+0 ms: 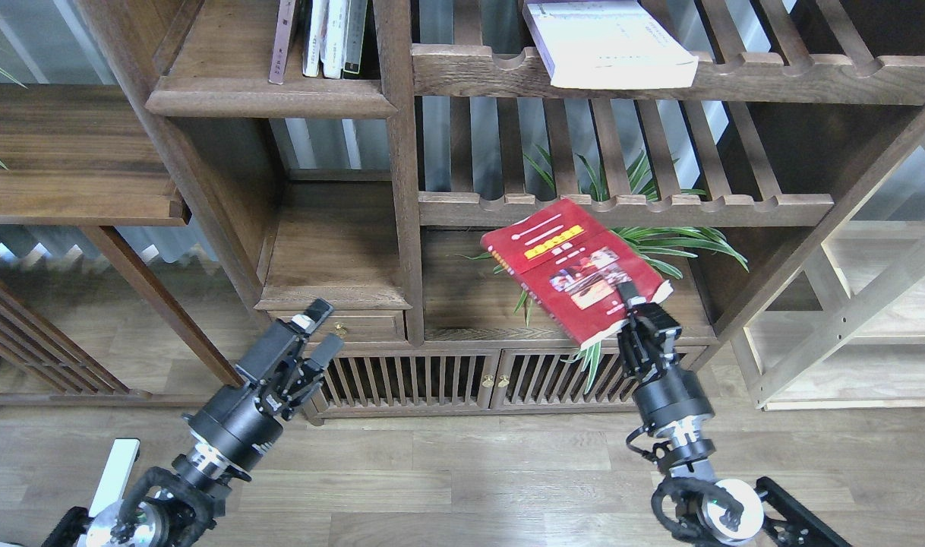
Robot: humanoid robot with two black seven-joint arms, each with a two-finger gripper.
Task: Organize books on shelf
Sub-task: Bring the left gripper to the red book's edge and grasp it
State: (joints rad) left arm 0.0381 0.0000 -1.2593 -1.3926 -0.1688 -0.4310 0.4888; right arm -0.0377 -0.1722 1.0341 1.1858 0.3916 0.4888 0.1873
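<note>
My right gripper (633,298) is shut on the lower right corner of the red book with the yellow title band (572,266) and holds it tilted in the air before the plant. The thick white-covered book (608,42) lies flat on the upper slatted rack. The solid dark-brown shelf (269,95) with the rounded front edge is at the upper left, with several thin books (326,38) standing at its right end. My left gripper (322,328) is open and empty, before the small drawer. The maroon book stands among the thin books on the upper left shelf.
A potted spider plant (645,243) stands behind the red book on the low cabinet top (462,304). Two slatted racks (622,205) with scalloped rails lie above it. A lighter wooden frame (850,304) stands at the right, and a dark shelf (67,152) at the left.
</note>
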